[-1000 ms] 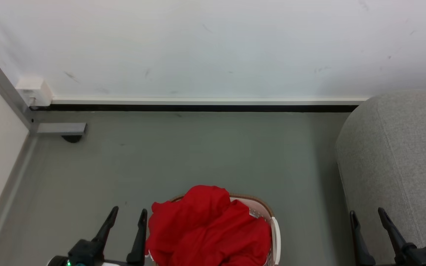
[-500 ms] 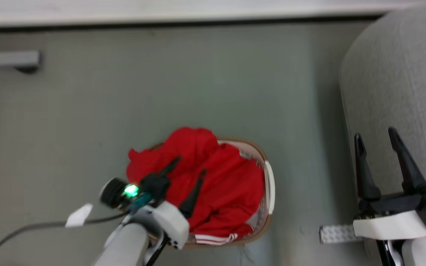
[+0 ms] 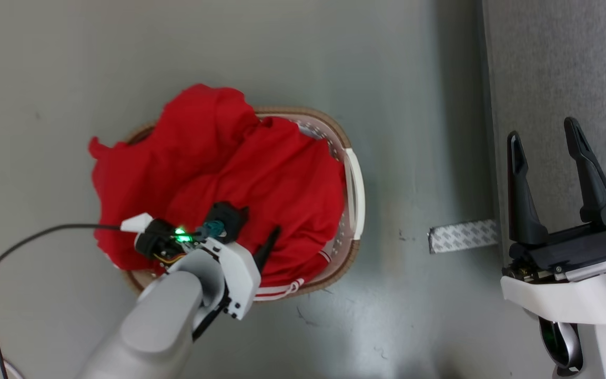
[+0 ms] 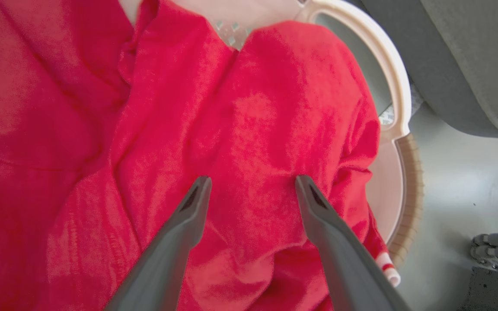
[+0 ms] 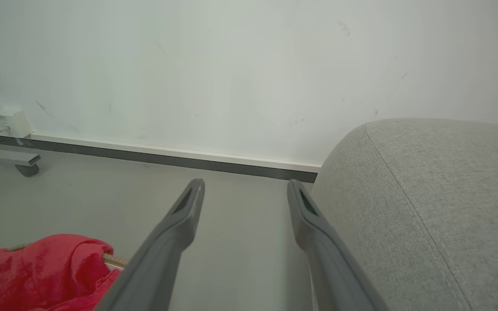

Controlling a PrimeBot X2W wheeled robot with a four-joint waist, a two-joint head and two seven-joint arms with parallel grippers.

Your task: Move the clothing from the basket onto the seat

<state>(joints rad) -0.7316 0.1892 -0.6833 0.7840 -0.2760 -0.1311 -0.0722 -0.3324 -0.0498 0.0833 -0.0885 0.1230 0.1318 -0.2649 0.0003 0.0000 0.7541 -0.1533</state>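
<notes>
Grey floor [image 3: 282, 52] (white wall [image 5: 231, 65])

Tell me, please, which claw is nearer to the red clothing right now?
Left. The left claw is open right over the clothing in the basket. The right claw, also open, is off to the side by the seat.

clothing [image 3: 261, 173]: red, heaped in basket [image 3: 354, 184] | seat [image 3: 555, 63]: grey, bare
</notes>
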